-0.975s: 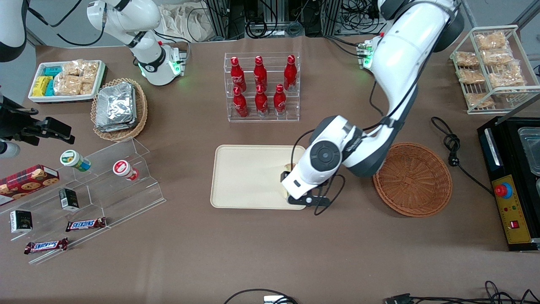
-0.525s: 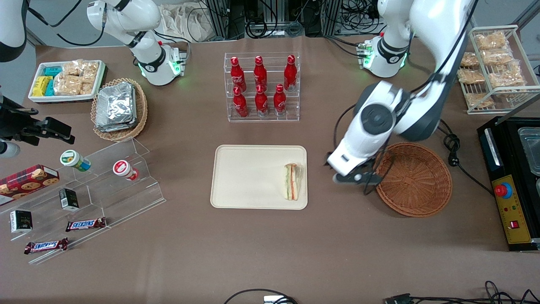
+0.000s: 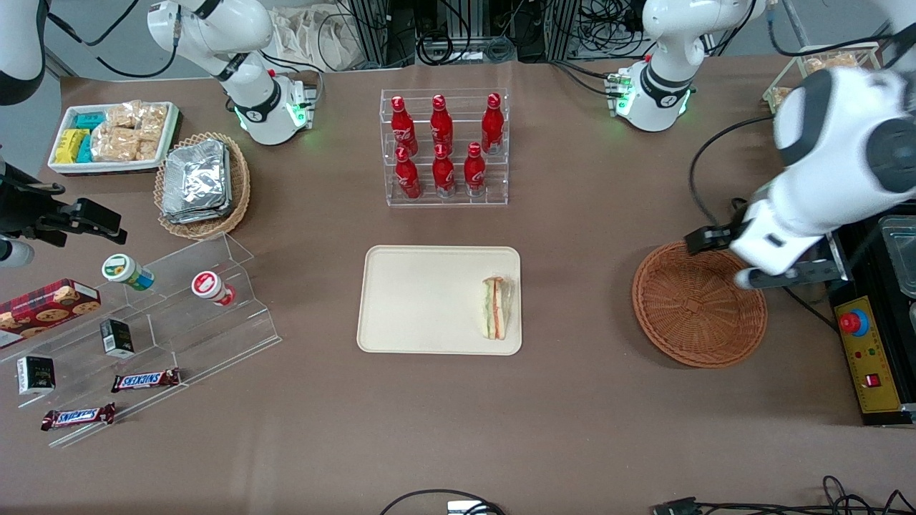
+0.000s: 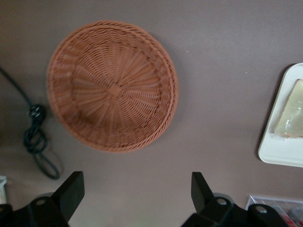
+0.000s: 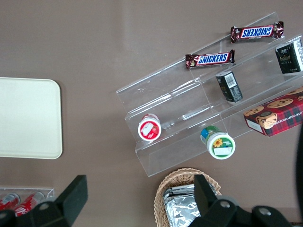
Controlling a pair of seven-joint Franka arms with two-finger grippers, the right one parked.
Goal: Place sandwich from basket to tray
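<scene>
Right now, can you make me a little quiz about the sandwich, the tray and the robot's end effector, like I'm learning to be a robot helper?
1. True or false: the sandwich lies on the tray.
2. What is inside the basket? A) foil packets B) a bottle C) nothing
3. Fill in: the end effector hangs above the table beside the ______, holding nothing.

Key
1. True. It rests by the tray's edge nearest the basket.
2. C. The left wrist view shows only bare wicker.
3. Basket. Its fingers are spread wide with only table between them.
</scene>
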